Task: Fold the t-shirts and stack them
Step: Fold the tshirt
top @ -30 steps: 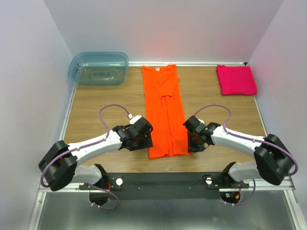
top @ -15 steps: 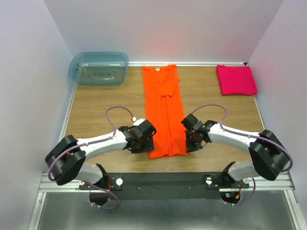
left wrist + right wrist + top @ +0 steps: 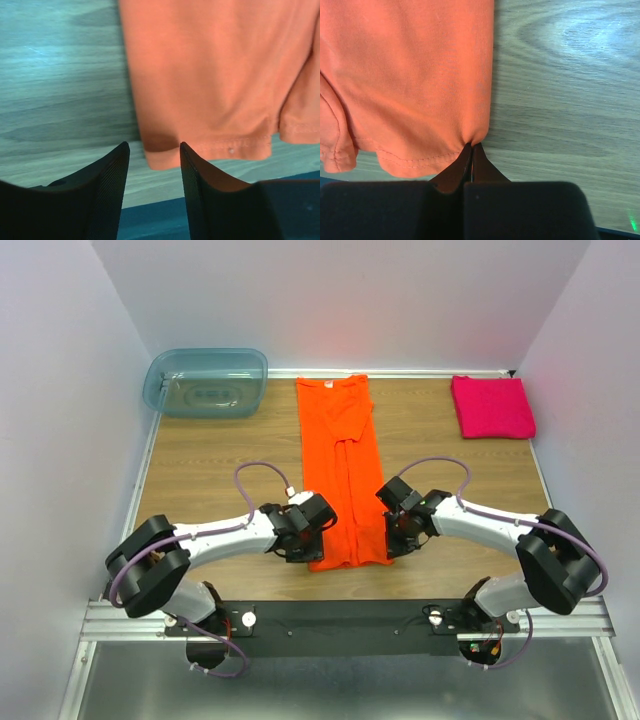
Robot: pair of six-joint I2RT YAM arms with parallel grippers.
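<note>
Sliding inward, the left claw (image 3: 152, 155) gapes over the orange t-shirt (image 3: 345, 470) hem; the right claw (image 3: 471, 147) pinches it, so folding nears.

We see a translucent blue-green plastic tub (image 3: 205, 383) in the upper left of the overhead view, sitting at the far left corner of a wood-grain table (image 3: 200, 460). Pale lilac walls (image 3: 340, 300) close the table in on the left, top and right of the frame. A grey metal sheet (image 3: 330, 685) runs along the bottom edge.
</note>
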